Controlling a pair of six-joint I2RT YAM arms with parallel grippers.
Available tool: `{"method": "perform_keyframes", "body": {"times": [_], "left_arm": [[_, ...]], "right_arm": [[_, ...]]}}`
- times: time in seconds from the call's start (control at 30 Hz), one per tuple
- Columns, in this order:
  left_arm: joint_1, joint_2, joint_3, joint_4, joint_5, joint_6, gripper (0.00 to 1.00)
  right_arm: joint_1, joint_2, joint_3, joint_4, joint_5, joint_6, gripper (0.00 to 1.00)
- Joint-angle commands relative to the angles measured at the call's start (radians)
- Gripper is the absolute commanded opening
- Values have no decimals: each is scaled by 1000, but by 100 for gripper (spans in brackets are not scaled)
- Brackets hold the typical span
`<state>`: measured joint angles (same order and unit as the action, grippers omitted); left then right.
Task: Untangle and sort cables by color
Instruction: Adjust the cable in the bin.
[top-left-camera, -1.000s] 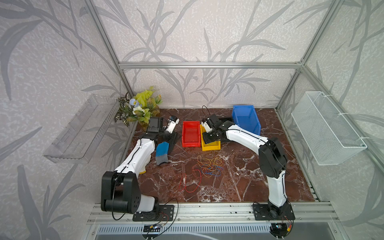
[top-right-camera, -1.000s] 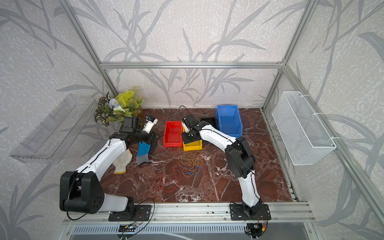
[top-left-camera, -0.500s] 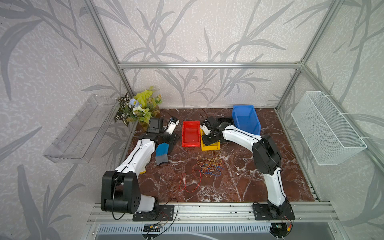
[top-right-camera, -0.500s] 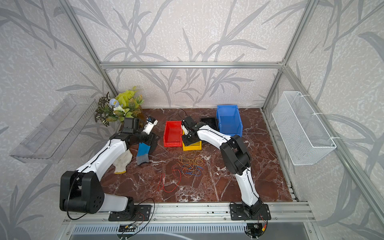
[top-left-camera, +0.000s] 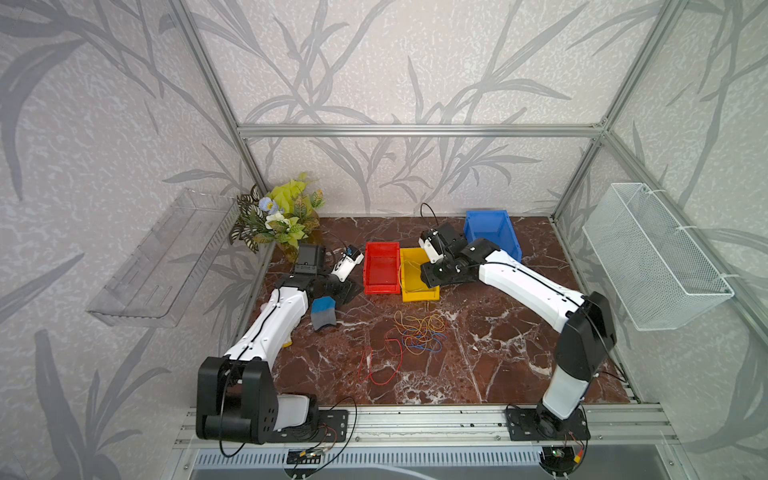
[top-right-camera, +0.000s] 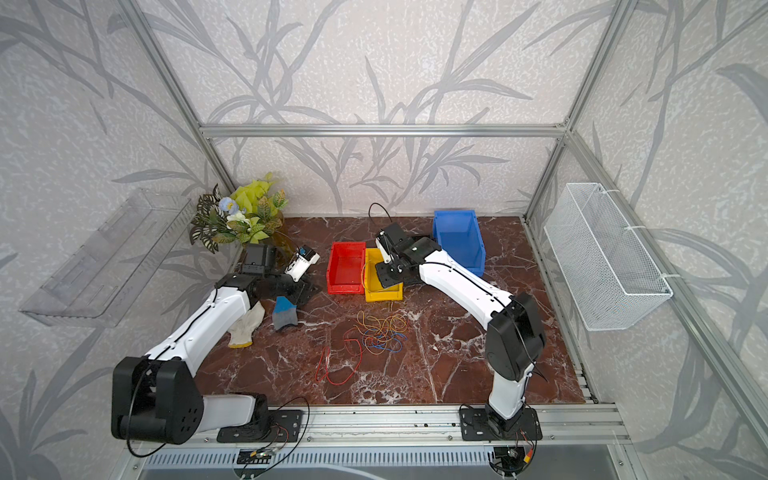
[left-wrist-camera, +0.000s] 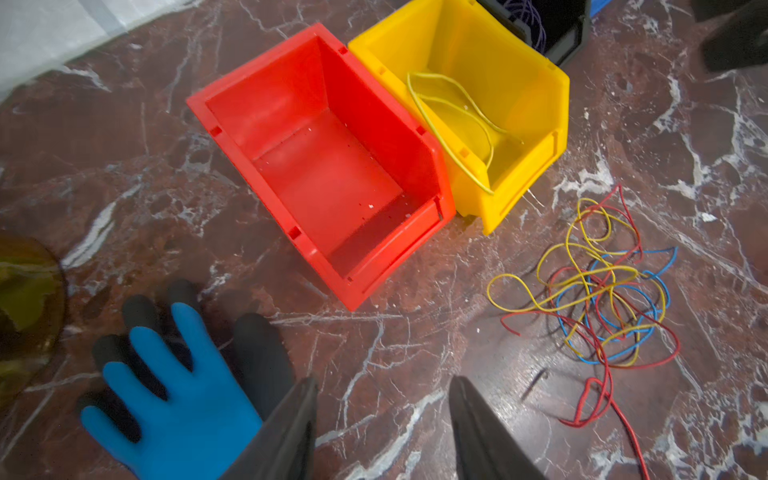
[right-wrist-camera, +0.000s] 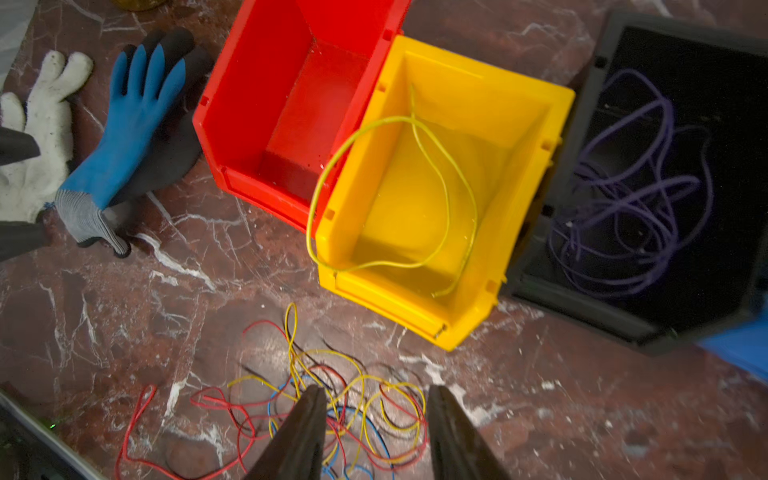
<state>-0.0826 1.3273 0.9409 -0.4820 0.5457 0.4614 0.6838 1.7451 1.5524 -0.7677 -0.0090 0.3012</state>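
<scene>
While one yellow cable (right-wrist-camera: 390, 119) lies in the yellow bin (right-wrist-camera: 515, 166) and purple cables (right-wrist-camera: 648, 195) in the black bin (right-wrist-camera: 602, 320), the right hand (right-wrist-camera: 376, 390) and left hand (left-wrist-camera: 383, 382) gape empty, with a red-yellow-blue tangle (top-left-camera: 417, 332) unsorted at lower centre.

We are looking into a robotics lab test cell: an aluminium frame (top-left-camera: 415, 131) holds leaf-patterned wall panels (top-left-camera: 415, 62) around a marble-look tabletop (top-left-camera: 498, 353). The left arm (top-left-camera: 274, 320) and the right arm (top-left-camera: 528, 286) are bolted to a slotted rail (top-left-camera: 415, 419) along its front edge. A plant (top-left-camera: 282, 216) stands in a corner and a wire basket (top-left-camera: 648, 257) hangs on a side wall.
</scene>
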Motion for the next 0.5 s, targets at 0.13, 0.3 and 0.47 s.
{"method": "perform_keyframes", "body": {"times": [0.13,0.3,0.47], "left_arm": [[-68,-46,-69,21,77,29,54],[-101,-21,-53,54,69,17,54],[-100,-13,-60,77,45,1,54]], "right_arm": [[5,-111,-215,-28,-65,140,45],[42,-67,-200,164,-131,233,47],[62,90,-58,244,-115,204,45]]}}
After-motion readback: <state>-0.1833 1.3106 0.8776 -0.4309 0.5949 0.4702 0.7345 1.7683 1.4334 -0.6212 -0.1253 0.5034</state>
